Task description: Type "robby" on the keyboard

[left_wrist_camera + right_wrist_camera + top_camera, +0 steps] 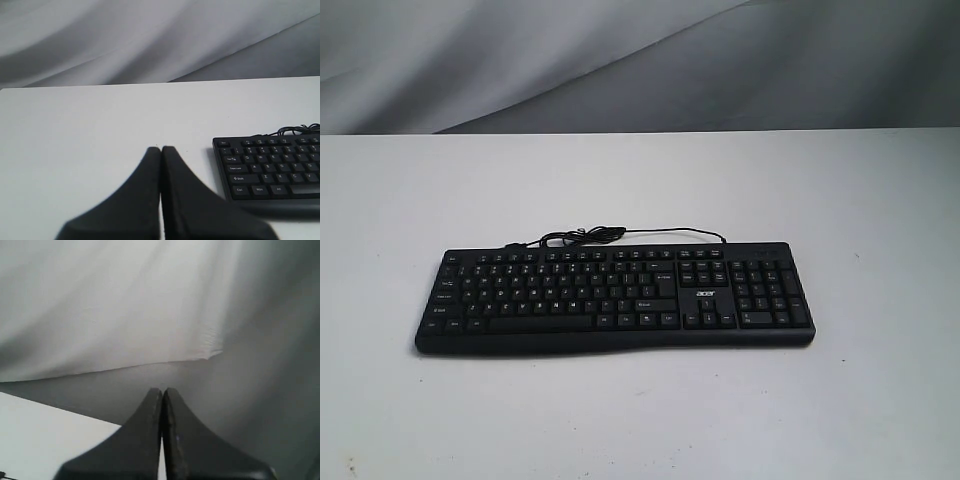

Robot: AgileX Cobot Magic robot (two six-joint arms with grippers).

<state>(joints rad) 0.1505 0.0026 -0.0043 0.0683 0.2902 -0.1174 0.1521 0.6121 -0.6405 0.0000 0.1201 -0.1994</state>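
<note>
So, keyboard (pixel 615 295) lying flat at table (pixel 640 420) centre, number pad (pixel 770 295) at 3 o'clock end, cable (pixel 585 236) trailing from 12 o'clock edge. Left gripper (pixel 161 150) and right gripper (pixel 162 390) pressing jaws together, holding nothing. Probably rigid, light, sliding easily: no grasping, tapping straight down with closed tip.

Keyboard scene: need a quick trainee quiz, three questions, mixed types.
1. True or false: the left pincer is shut.
2. In the exterior view, the cable of the keyboard lies: A) bunched behind its back edge; B) across the keys; C) in front of the space bar.
3. Fill in: in the exterior view, the number pad is at the keyboard's ___ end.
Key: 1 true; 2 A; 3 right.
</note>
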